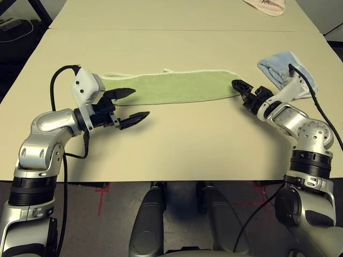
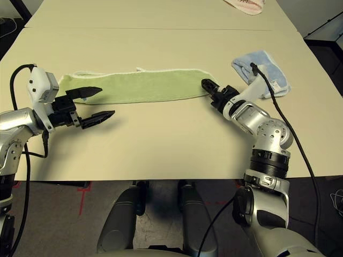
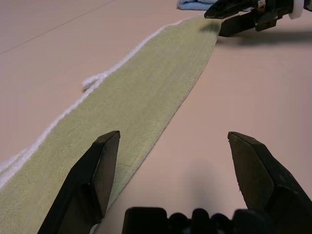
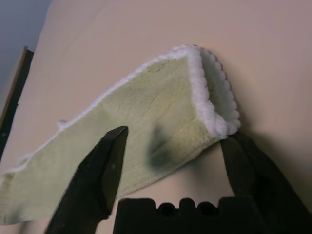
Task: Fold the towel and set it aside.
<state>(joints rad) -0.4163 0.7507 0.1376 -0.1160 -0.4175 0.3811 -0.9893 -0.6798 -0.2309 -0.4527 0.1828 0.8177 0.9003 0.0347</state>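
The towel [image 1: 171, 85], light green with white stitched edging, lies on the table folded into a long strip running left to right. My left gripper [image 1: 140, 103] is open just in front of the strip's left end, one finger over the towel's near edge [image 3: 136, 107] and the other over bare table. My right gripper [image 1: 237, 84] is at the strip's right end. In the right wrist view its fingers [image 4: 105, 165] stand apart astride the towel's doubled corner [image 4: 209, 112], one above the cloth and one beside the white edging.
A crumpled light blue towel [image 1: 284, 67] lies just behind my right forearm. A pink towel [image 1: 265, 5] sits at the far edge of the table. Bare beige tabletop [image 1: 182, 139] stretches from the green strip to the front edge.
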